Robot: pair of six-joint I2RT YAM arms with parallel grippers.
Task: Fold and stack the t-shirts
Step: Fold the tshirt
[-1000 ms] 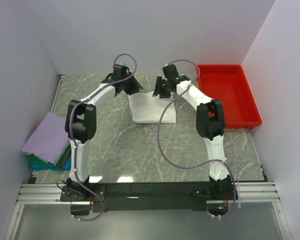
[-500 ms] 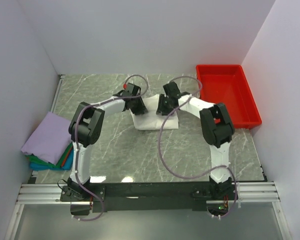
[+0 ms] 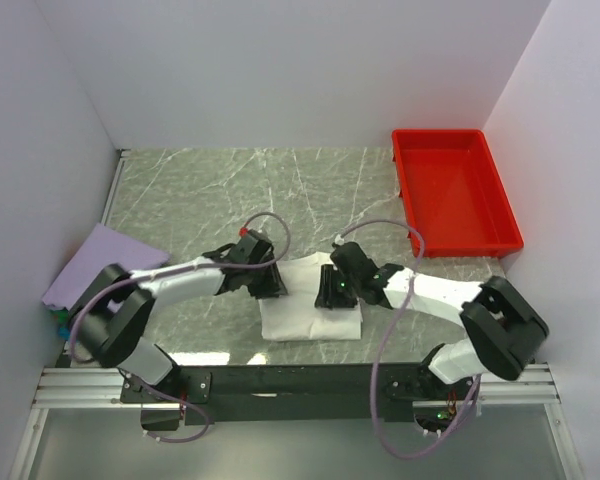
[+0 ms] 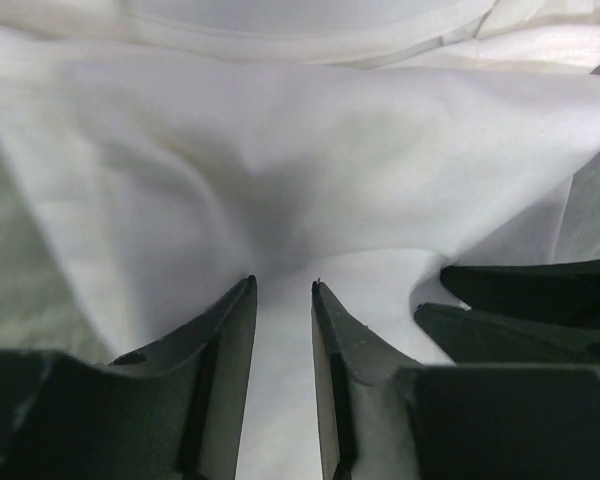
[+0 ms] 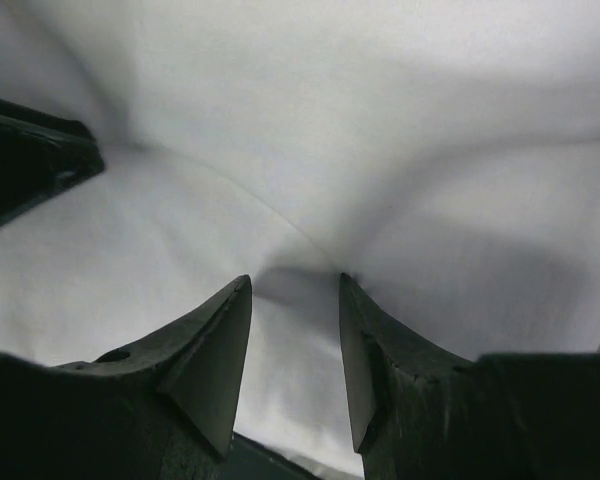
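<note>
One grey marbled tabletop [image 3: 200, 190] is carrying everything we are looking at. At its far right corner a red tray [image 3: 438, 133] is sitting against the wall, well apart from the cloth.

The white t-shirt [image 3: 305, 318] is lying near the front edge of the tabletop, about midway between the two arm bases, gathered into a rough rectangle. No print is showing on the side turned towards us. A folded lavender t-shirt [image 3: 100, 262] is resting at the left edge, partly covered by the left arm.

Both arms are stretching low over the tabletop and meeting over the middle of the white t-shirt. The left pincer [image 3: 270, 285] is partly open on top of its left side. In its wrist view the cloth is lying beneath the parted fingertips, with the other arm's dark fingers just beside it. The right pincer [image 3: 332, 292] is partly open on top of the cloth a little to the right, and nothing is pinched in its jaws [image 5: 293, 282].
</note>
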